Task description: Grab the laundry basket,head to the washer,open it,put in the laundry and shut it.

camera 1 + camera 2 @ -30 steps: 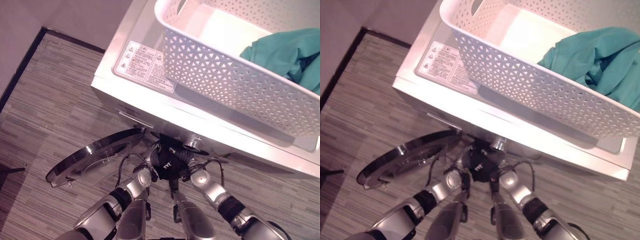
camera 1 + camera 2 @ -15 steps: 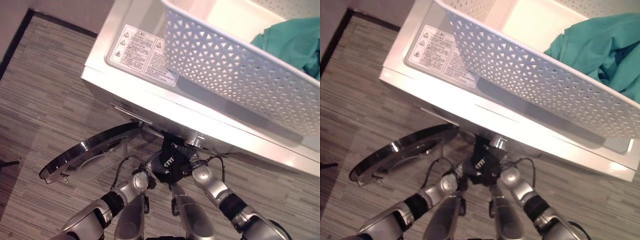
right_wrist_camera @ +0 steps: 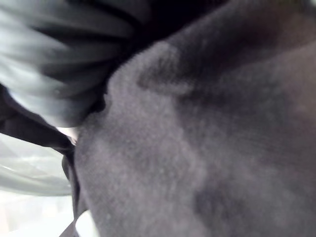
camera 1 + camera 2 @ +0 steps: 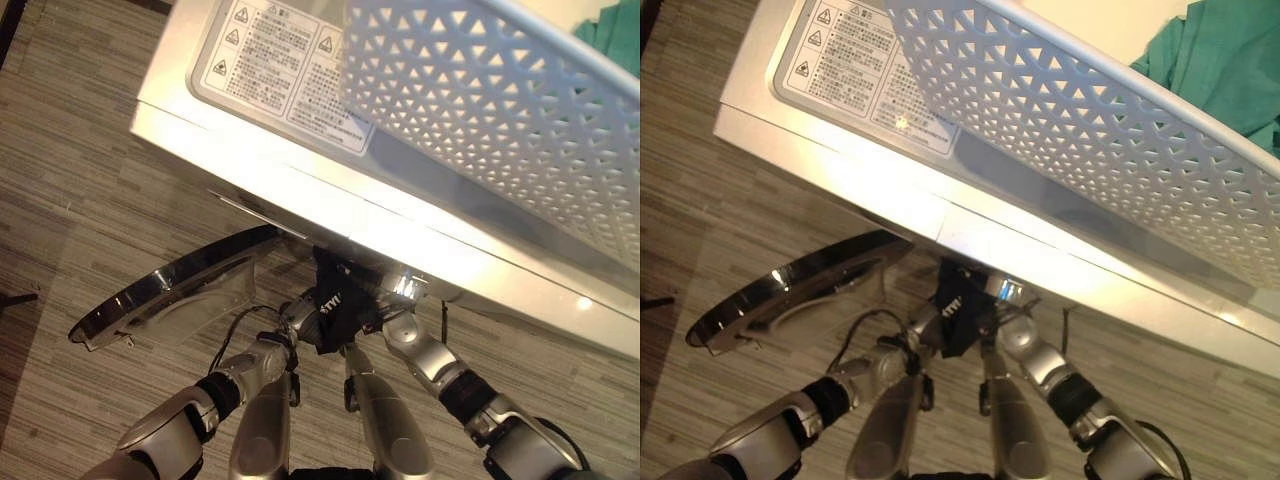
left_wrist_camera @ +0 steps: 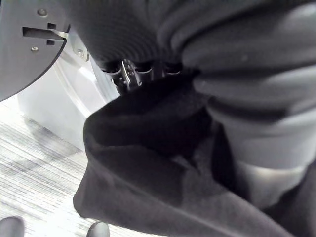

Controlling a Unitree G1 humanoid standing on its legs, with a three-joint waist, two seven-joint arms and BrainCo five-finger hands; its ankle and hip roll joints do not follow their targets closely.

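Fingers of the left hand (image 4: pixel 297 318) and right hand (image 4: pixel 393 310) are hidden in the black garment (image 4: pixel 332 310); grip cannot be told. Both have advanced to the washer (image 4: pixel 300 180) mouth beside the open door (image 4: pixel 170 295). Loading under way; basket (image 4: pixel 1090 130) stays on top.

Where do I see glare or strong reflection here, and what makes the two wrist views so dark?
Left eye view: glare runs along the washer's front top edge, and the open door's rim mirrors light. Right eye view: a small glare spot on the warning label. Both wrist views: the black garment lies right before the camera.
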